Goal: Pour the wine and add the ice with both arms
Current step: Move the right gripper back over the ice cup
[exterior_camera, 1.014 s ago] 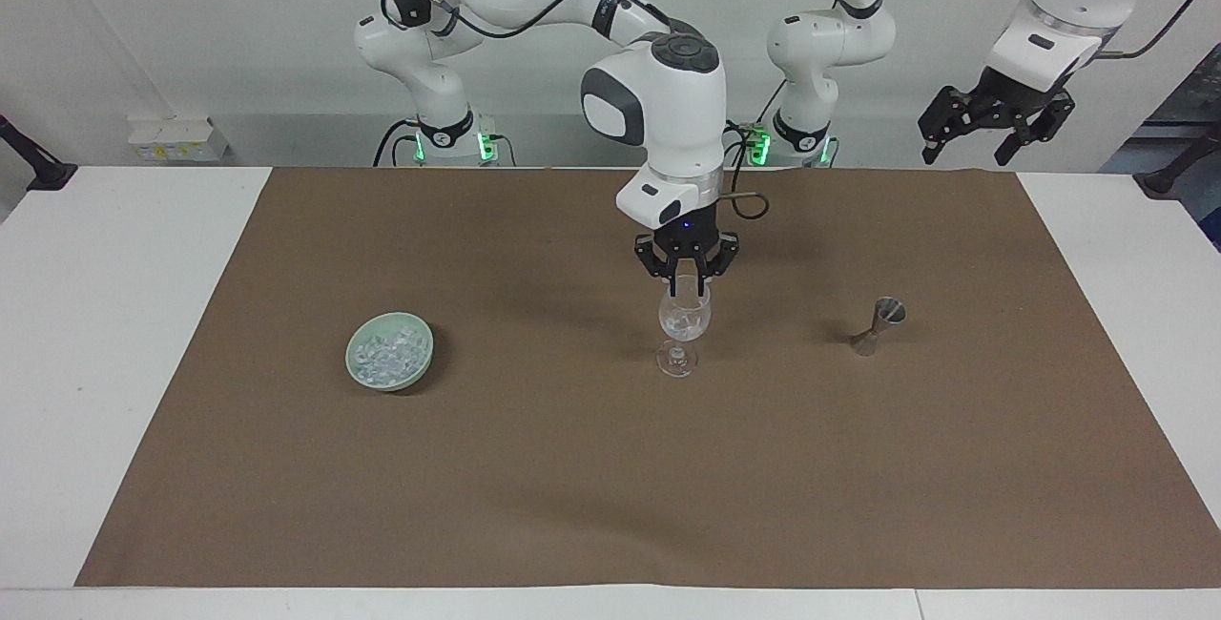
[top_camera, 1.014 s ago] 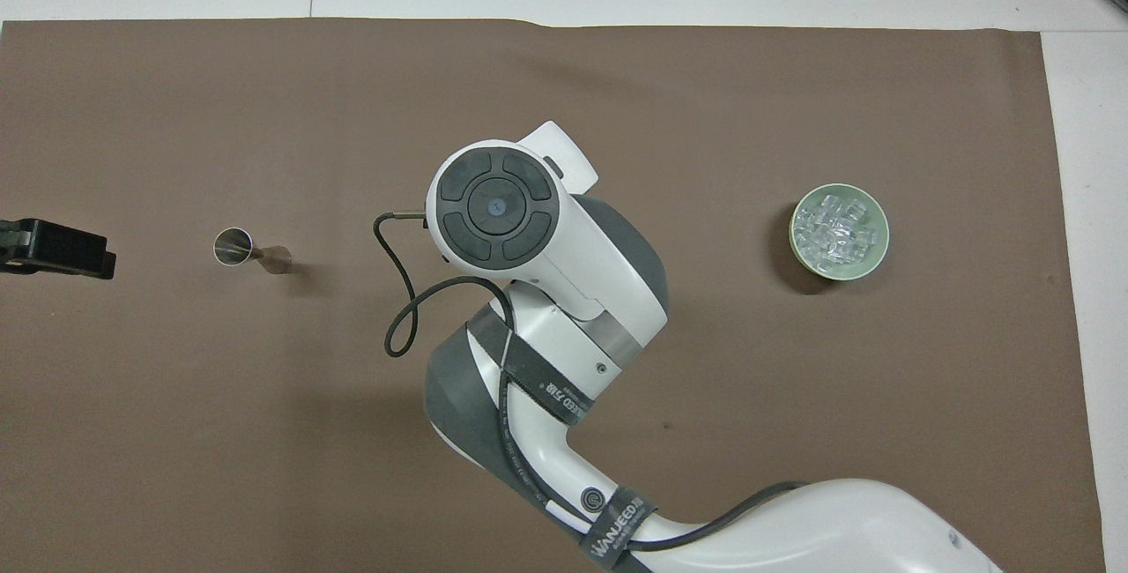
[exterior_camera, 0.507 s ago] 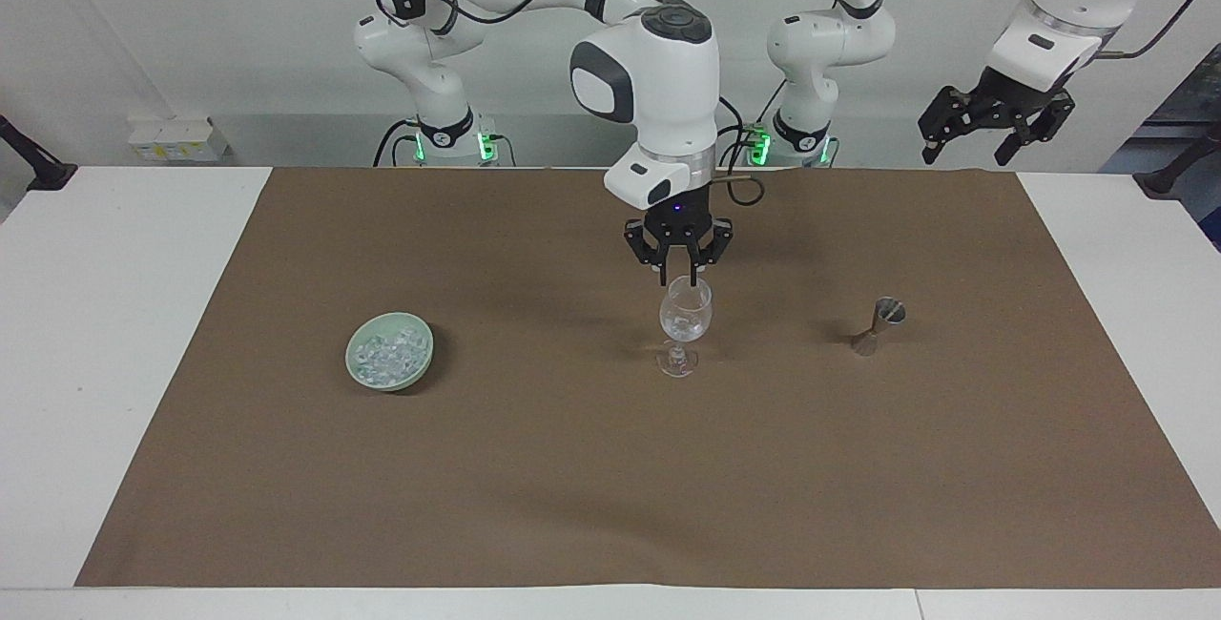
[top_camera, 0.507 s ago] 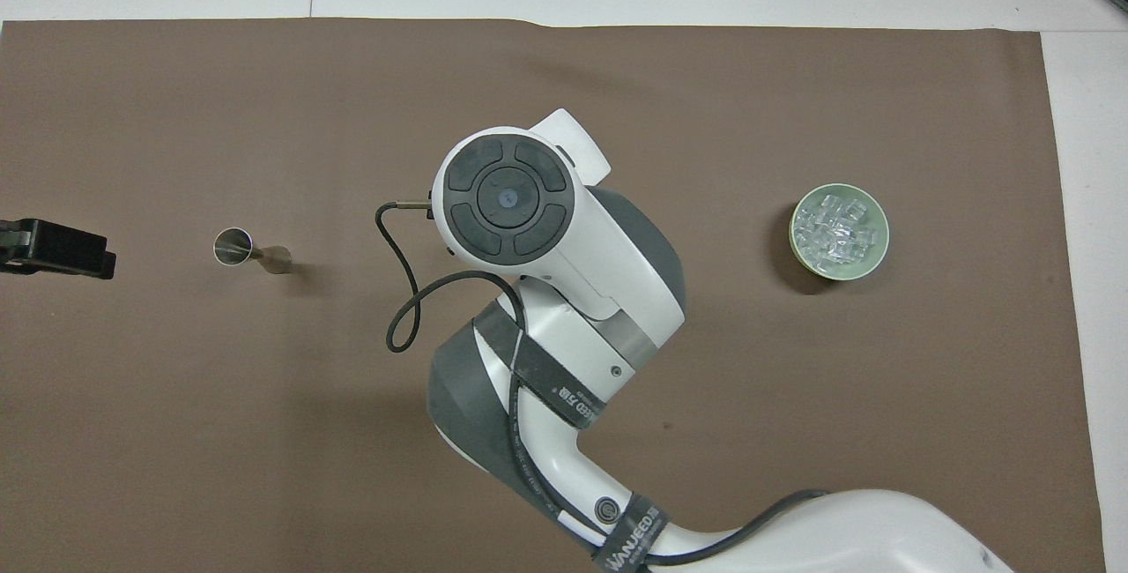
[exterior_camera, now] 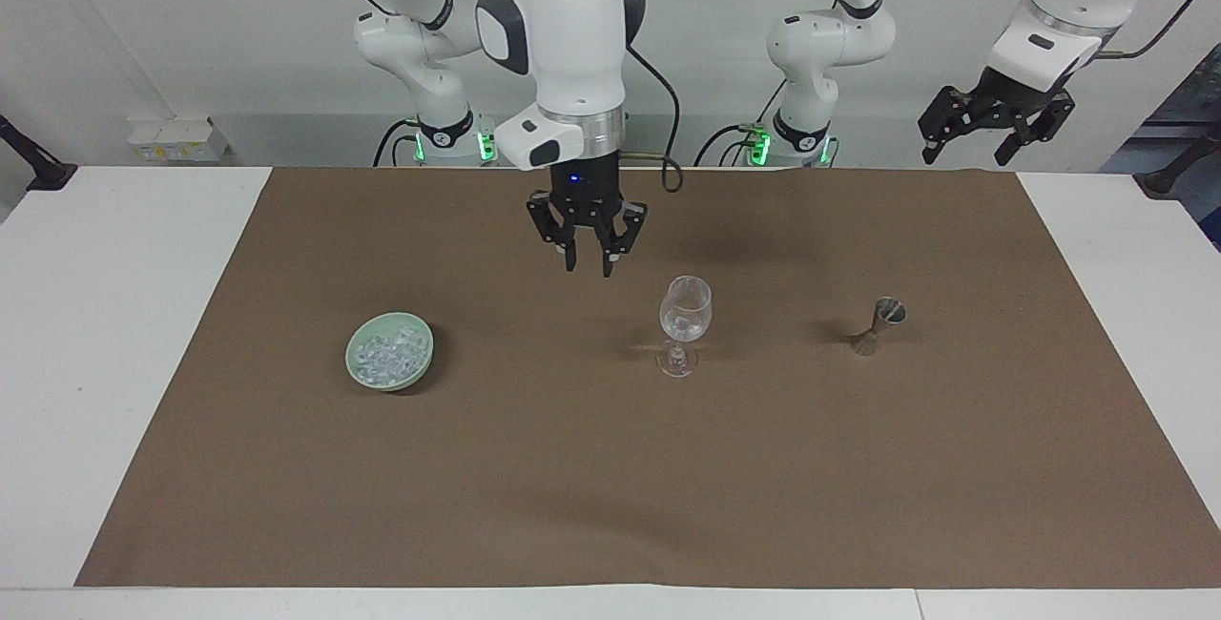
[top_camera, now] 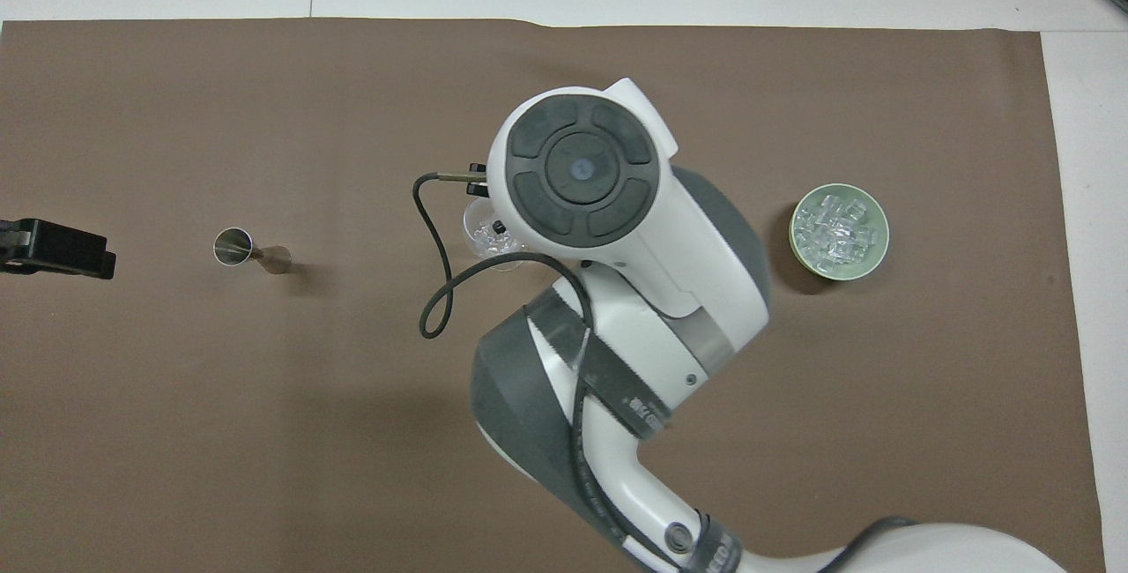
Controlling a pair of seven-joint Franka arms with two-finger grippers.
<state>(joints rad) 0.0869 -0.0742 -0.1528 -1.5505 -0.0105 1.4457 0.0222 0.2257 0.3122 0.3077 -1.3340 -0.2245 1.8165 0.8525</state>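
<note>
1. Facing view: right gripper (exterior_camera: 589, 267) hangs upper mid-frame over bare mat (exterior_camera: 610, 486), fingertips apart, holding nothing.
2. Left gripper (exterior_camera: 966, 155) is up at the top corner by the left arm's end, jaws wide, empty, waiting.
3. Ice (exterior_camera: 386, 353) is heaped in the bowl (exterior_camera: 358, 374), mid-frame toward the right arm's end. A few chunks lie in the glass (exterior_camera: 685, 294), frame centre. Jigger (exterior_camera: 882, 320) stands beside it.
4. Overhead view: right arm (top_camera: 617, 291) fills the centre and hides its own gripper.
5. Glass (top_camera: 480, 234) peeks out at the wrist edge.
6. Ice (top_camera: 839, 229) in bowl (top_camera: 837, 271), mid-height.
7. Left gripper (top_camera: 53, 247) at the frame edge near the jigger (top_camera: 238, 247); can't tell its jaws here.
</note>
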